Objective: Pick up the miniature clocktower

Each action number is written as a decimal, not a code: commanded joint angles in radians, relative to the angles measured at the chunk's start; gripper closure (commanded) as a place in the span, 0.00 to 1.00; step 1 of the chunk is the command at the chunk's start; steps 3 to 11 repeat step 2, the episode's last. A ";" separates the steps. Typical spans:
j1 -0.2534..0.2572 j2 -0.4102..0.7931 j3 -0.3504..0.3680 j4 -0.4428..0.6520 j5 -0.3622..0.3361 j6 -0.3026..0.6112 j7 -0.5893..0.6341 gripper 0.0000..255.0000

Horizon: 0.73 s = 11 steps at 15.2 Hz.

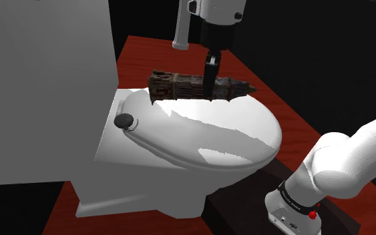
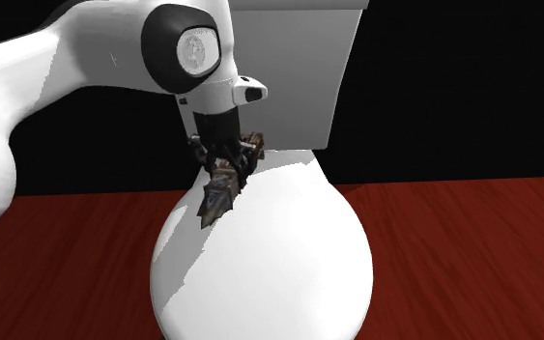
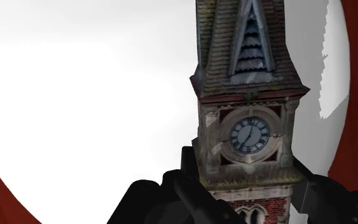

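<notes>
Shoulder view, black two-finger gripper (image 1: pixel 210 90) clasping a brown brick-and-stone miniature clocktower (image 1: pixel 176 87) at mid-length, tower lying sideways across the fingers, white oval toilet lid (image 1: pixel 233 143) below the hand.

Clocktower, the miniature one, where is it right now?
In the shoulder view's upper middle, the miniature clocktower lies sideways, clasped by the black fingers over the white toilet lid, just right of the tank.

Toilet tank (image 1: pixel 46 80) blocks shoulder view's left; lid (image 1: pixel 233 140) below clocktower (image 1: pixel 179 87); white arm at lower right.
</notes>
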 commanded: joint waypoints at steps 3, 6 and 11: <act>-0.002 0.004 -0.002 0.019 -0.002 -0.014 -0.002 1.00; -0.002 0.004 -0.002 0.019 -0.002 -0.014 -0.002 1.00; -0.002 0.004 -0.002 0.019 -0.002 -0.014 -0.002 1.00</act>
